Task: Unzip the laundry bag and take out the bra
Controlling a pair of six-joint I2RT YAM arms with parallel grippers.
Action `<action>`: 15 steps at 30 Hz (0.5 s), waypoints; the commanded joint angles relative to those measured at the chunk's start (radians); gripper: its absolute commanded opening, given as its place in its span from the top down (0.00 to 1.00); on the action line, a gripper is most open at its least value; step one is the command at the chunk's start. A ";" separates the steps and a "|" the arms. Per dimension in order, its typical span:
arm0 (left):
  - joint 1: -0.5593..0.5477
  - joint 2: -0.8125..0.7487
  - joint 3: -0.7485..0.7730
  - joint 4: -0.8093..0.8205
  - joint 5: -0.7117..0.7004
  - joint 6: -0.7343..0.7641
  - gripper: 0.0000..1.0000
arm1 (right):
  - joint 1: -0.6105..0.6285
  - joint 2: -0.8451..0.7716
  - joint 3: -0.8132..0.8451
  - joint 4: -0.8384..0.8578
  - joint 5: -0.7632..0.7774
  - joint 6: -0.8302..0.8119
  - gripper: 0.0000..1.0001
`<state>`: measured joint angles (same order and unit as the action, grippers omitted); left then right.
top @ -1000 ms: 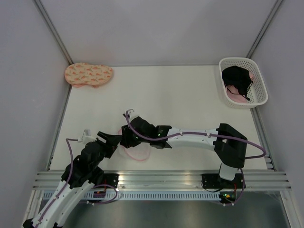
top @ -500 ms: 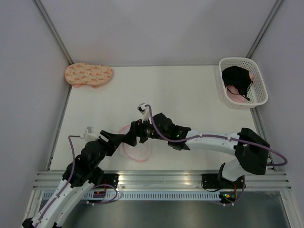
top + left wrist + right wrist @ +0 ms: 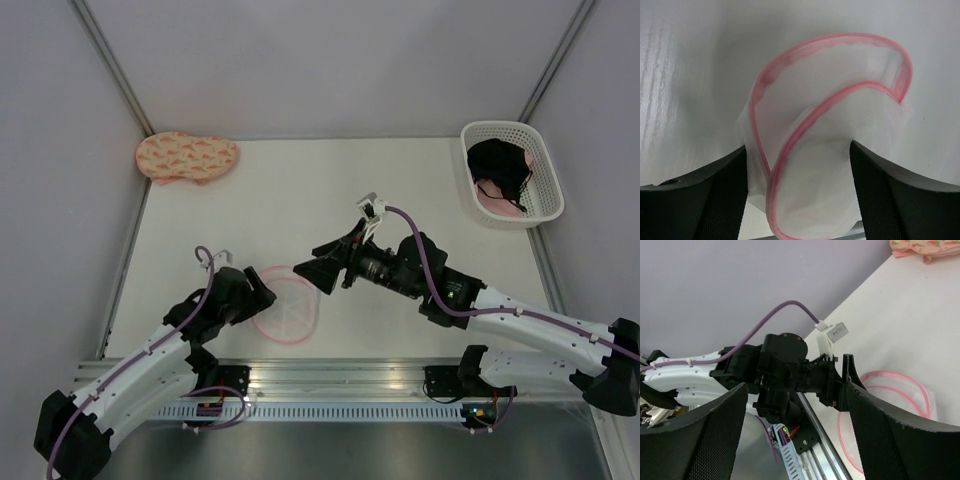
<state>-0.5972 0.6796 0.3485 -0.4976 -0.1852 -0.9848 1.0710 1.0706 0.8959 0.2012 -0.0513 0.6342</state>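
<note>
- Near the table's point(image 3: 400, 200) front edge lies the bag point(image 3: 292, 318), its pink rim gaping.
- Left gripper point(image 3: 265, 295) straddles the bag's left edge, jaws spread wide, not pinching.
- Right gripper point(image 3: 308, 266) hovers high above the table, jaws released, empty.
- Bra point(image 3: 497, 165) sits in the basket point(image 3: 498, 126), far right corner.

Bright, soft light fills the pictures. The white table point(image 3: 670, 75) shines in streaks on one side. Shadows are pale and fuzzy.
</note>
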 commanded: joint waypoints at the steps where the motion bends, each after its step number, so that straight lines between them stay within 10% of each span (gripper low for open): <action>1: -0.004 0.043 0.049 0.066 -0.057 0.115 0.19 | 0.000 -0.041 -0.052 -0.077 0.045 -0.021 0.16; 15: -0.006 0.196 -0.065 0.317 0.125 0.110 0.18 | -0.014 -0.095 -0.173 -0.265 0.280 0.091 0.17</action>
<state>-0.5980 0.8585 0.3008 -0.2462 -0.1093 -0.9203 1.0683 1.0237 0.7441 0.0113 0.1184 0.6716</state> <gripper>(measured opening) 0.823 0.826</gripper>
